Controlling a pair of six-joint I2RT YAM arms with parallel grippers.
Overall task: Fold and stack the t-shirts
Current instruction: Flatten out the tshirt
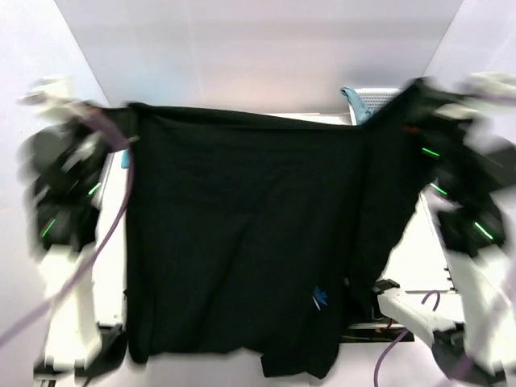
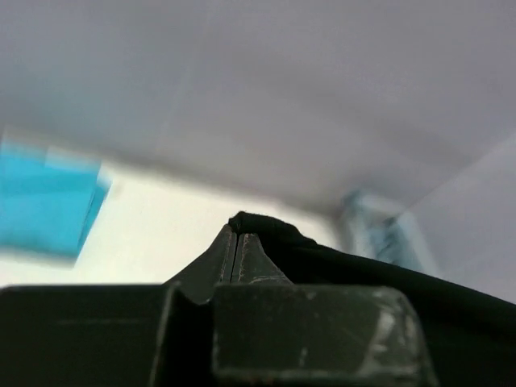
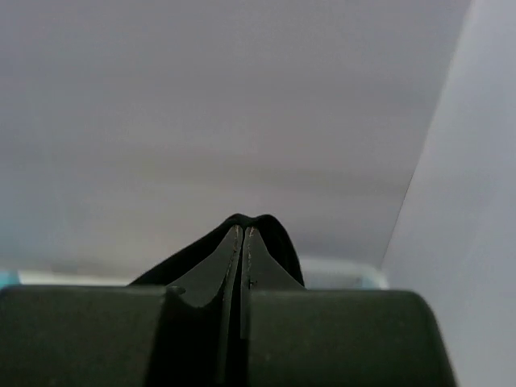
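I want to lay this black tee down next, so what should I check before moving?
1. Left gripper shut on the black t-shirt: ok.
2. Right gripper shut on it: ok.
3. Top edge stretched between both grippers: ok.
4. Star mark facing the top camera: ok.
5. Table under the shirt free: cannot tell, the shirt hides it.
6. Grippers steady: no, blurred in the top view.

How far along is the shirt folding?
Done: a folded blue tee shows, though the black tee hides most of the table. In hand: the left end effector and right end effector are shut on its top edge, holding it spread in the air. Left: fold it, then the teal tee in the basket.
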